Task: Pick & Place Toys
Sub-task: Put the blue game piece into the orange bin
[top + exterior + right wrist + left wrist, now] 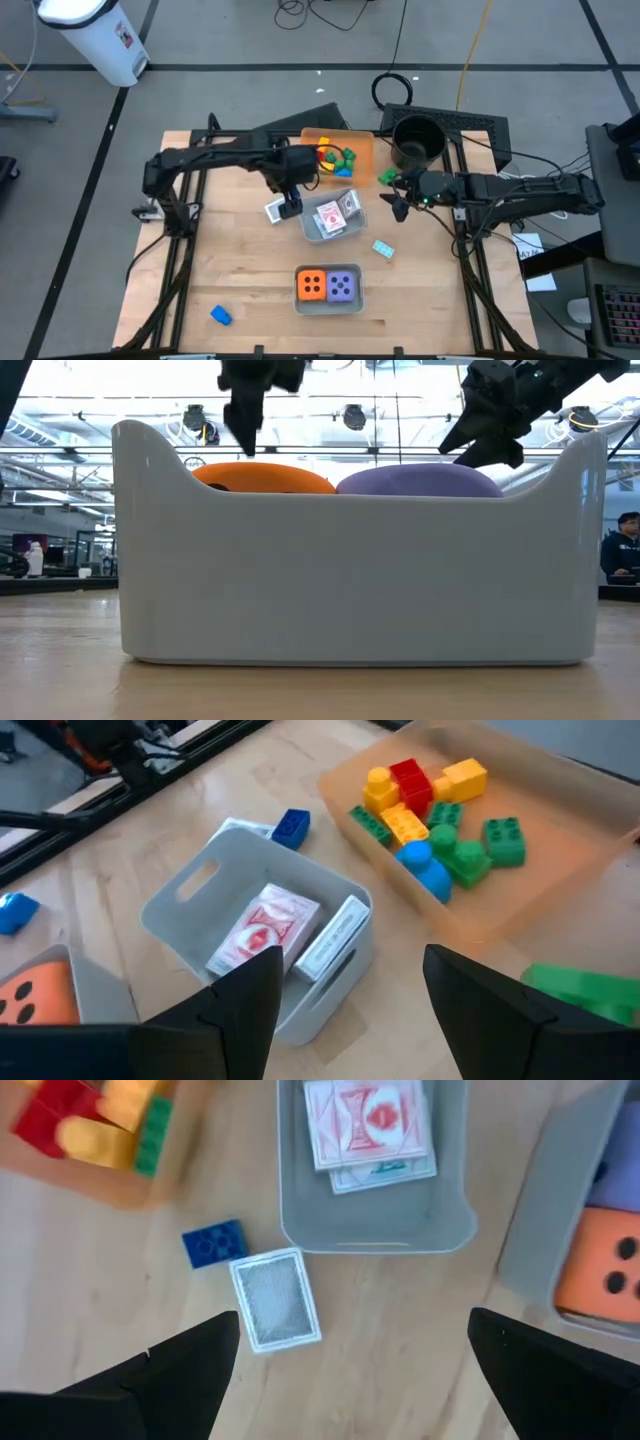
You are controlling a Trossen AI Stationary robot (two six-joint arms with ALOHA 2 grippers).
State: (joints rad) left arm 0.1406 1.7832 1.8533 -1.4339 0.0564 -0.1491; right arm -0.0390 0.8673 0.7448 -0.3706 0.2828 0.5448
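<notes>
hiding beside the card [276,1300]: a blue brick [212,1244].

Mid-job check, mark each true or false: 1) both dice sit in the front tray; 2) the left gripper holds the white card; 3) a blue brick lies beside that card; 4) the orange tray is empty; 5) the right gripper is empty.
1) True: the orange die and purple die share the front tray.
2) False: the left gripper is open above the white card, which lies on the table.
3) True: blue brick.
4) False: the orange tray holds bricks.
5) True: the right gripper is open.
</notes>
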